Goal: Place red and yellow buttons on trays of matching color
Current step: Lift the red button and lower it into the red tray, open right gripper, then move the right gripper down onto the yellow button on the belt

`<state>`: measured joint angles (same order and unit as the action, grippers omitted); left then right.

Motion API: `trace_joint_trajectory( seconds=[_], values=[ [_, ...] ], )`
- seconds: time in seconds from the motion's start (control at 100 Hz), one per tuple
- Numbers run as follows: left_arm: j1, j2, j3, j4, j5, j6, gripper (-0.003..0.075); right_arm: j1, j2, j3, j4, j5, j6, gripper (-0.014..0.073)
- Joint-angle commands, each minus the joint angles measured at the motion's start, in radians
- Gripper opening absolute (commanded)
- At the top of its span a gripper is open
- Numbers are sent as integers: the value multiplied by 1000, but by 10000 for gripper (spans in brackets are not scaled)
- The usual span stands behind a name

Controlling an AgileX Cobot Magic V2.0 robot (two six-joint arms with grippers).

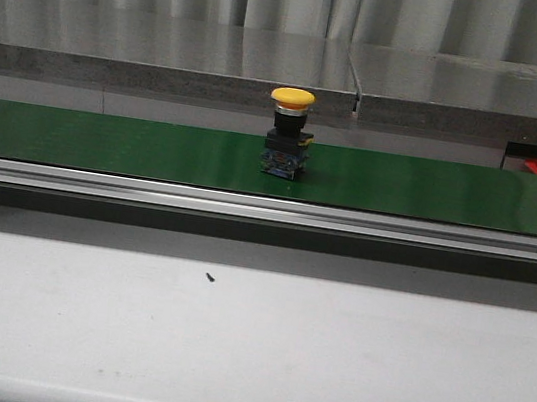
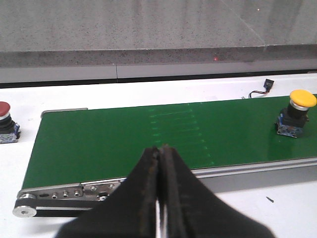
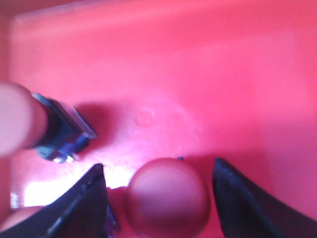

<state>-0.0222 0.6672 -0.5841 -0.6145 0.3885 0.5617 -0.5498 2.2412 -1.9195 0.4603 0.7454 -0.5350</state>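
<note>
On the far left off the belt, I see a red button (image 2: 6,123); my left gripper (image 2: 160,198) is closed, empty. Mid green conveyor belt (image 1: 105,141) stands the yellow button (image 1: 288,133), rigid, top-heavy: I'd grasp its dark body. My right gripper (image 3: 158,198) straddles, open, a red-capped button (image 3: 167,201) inside the red tray (image 3: 223,74).

No legible text, labels, brands or numbers in any view: none on the conveyor belt (image 1: 105,141), none on the yellow button (image 1: 288,133).
</note>
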Motion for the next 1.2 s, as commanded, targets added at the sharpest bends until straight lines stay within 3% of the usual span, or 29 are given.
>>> trace_joint_trajectory(
  seconds=[0.0, 0.13, 0.3, 0.66, 0.95, 1.19],
  values=[
    [-9, -3, -26, -24, -64, -3, -19, -4, -123, -49, 19, -11, -4, 479],
    [-9, -3, -26, -24, -64, -3, -19, -4, -203, -50, 19, 75, -11, 479],
    [-9, -3, -26, -24, -64, -3, -19, 12, -315, -13, 73, 162, -115, 479],
    [-9, -3, -26, -24, -64, -3, -19, 123, -650, 392, 88, 163, -269, 479],
    [-9, -3, -26, -24, -64, -3, -19, 263, -739, 633, 90, 151, -361, 481],
    [-9, -3, -26, -24, -64, -3, -19, 409, -735, 700, 92, 114, -387, 615]
  ],
)
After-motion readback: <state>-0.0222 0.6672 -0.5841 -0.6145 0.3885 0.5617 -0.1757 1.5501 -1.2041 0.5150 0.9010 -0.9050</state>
